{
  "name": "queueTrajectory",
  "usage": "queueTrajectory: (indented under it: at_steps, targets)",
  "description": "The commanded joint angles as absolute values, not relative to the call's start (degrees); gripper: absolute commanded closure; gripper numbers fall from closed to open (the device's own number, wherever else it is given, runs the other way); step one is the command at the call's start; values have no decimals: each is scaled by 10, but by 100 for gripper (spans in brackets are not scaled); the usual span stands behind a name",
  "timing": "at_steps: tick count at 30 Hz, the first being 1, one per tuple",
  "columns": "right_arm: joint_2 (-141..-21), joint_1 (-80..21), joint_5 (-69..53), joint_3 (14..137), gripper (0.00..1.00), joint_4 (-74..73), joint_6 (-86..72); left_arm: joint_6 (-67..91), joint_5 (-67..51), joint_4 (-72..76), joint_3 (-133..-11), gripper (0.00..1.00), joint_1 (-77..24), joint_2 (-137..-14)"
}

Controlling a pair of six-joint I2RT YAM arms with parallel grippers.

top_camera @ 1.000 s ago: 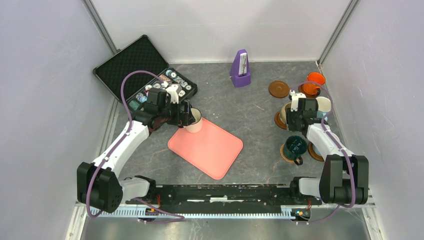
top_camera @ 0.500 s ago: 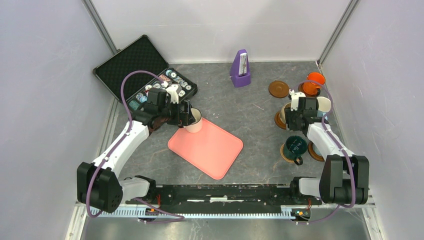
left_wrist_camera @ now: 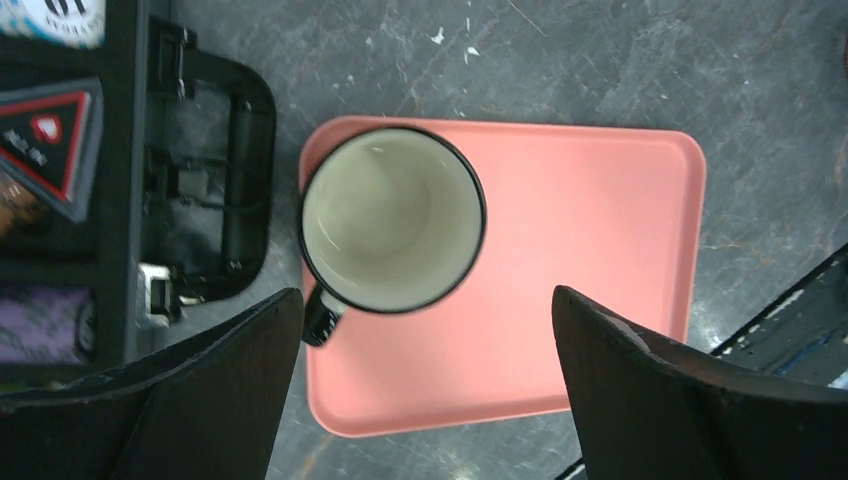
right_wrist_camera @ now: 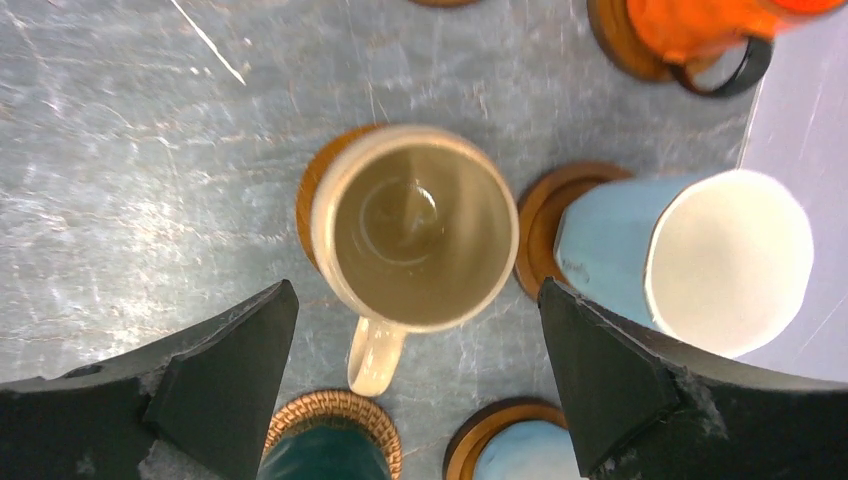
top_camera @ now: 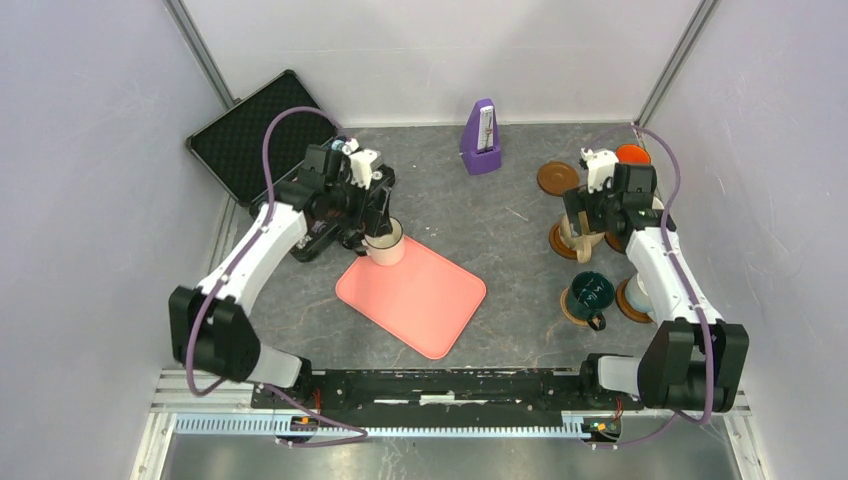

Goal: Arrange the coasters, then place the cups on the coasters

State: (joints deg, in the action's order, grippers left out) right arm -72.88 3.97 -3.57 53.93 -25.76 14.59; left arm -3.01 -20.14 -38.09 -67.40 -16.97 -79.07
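Tan mug (right_wrist_camera: 415,225) freed on coaster (right_wrist_camera: 312,188); right jaws risen, wide. Left jaws wide, lifted above dark-rimmed mug (left_wrist_camera: 392,218).

Left gripper (top_camera: 376,220) hangs above the white mug (top_camera: 386,249) — upright on the pink tray (top_camera: 430,300).

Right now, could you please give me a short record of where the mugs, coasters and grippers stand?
left gripper: open, above the dark-rimmed white mug
dark-rimmed white mug: upright on the pink tray, no coaster under it
right gripper: open, above the tan mug
tan mug: upright on a brown coaster
also on coasters: orange mug, light blue mug, teal mug
bare coaster: one, left of the orange mug
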Motion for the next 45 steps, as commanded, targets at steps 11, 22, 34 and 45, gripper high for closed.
queueTrajectory:
  at_steps: [11, 22, 34, 45]
  targets:
    - [-763, 40, -127, 675, 2, -302, 168, -108, -255, -465, -844, 0, -129, -982]
    - [-773, 40, -160, 683, 2, -316, 158, -50, -332, -431, -728, 0, -126, -954]
    - [-796, 36, -188, 687, 2, -314, 148, -31, -334, -338, -580, 0, -187, -823]
    - [-804, 6, -195, 699, 2, -316, 149, 50, -243, -258, -543, 0, -271, -805]
